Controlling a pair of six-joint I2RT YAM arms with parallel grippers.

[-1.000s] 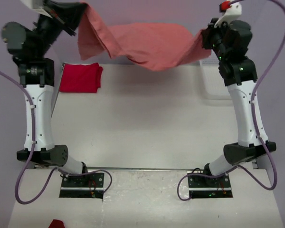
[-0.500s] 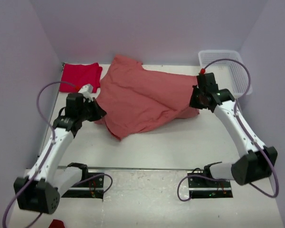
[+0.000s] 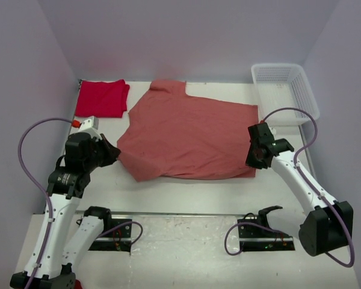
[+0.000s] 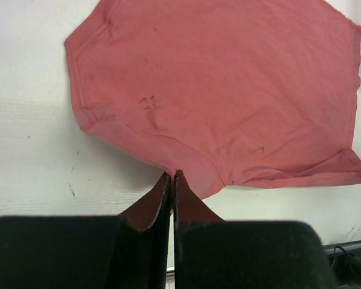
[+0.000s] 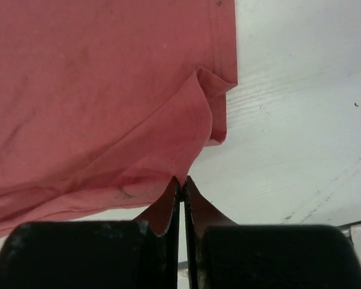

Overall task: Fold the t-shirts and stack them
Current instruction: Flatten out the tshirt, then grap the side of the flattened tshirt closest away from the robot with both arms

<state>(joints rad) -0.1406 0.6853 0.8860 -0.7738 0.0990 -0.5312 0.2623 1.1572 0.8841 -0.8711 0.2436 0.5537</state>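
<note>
- Left gripper (image 3: 114, 153) – jaws pressed together, pinching the near-left edge of the salmon-pink t-shirt (image 3: 186, 135). In its own wrist view the two fingertips meet right at the hem, where the cloth curves to a rounded corner.
- Right gripper (image 3: 253, 161) is likewise closed, nipping the shirt's near-right corner. The right wrist view shows the tips meeting on the hem, with a small pucker of cloth raised just beyond them.
- Both grippers are held above the table (image 3: 186, 192), one at each near corner of the garment, with the cloth stretched between them.
- Salmon-pink t-shirt: spread open and mostly flat across the middle of the table, not folded. A narrower part pokes out at the far-left side. Faint creases run across the body, and a few small dark specks show in the left wrist view.
- Red t-shirt (image 3: 101, 98) – folded into a neat rectangle at the far-left corner of the table, just beside the pink one and not under it.
- White mesh basket (image 3: 307, 96) stands at the far-right corner, near the pink shirt's far-right edge.
</note>
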